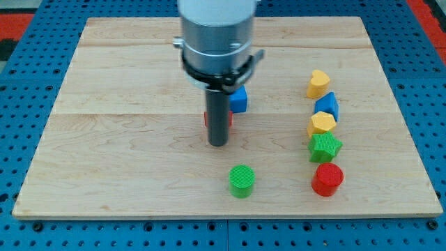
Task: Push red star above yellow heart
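My tip [218, 143] rests on the board a little left of centre. A red block [228, 120], probably the red star, sits right behind the rod and is mostly hidden, so only red slivers show on either side. Whether the rod touches it cannot be told. A yellow block [318, 84] that looks like the heart lies at the top of a column of blocks on the view's right, far to the right of my tip and slightly higher.
A blue cube [239, 100] sits just right of the rod, above the red block. Below the heart in the column are a blue block [327, 106], a yellow block [321, 124], a green star [325, 147] and a red cylinder [327, 179]. A green cylinder [242, 181] lies below my tip.
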`<action>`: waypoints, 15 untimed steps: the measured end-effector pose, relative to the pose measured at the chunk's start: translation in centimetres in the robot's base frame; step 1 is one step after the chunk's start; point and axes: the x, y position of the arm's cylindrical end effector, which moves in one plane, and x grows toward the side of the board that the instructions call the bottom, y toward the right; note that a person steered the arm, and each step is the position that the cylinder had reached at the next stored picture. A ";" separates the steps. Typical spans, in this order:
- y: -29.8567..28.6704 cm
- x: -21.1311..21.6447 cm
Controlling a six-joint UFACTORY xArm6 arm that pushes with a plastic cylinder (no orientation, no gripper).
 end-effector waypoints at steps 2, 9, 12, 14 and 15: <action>-0.4 -4.2; 7.8 -15.9; 8.1 -12.3; 10.1 -17.6; 11.3 -19.3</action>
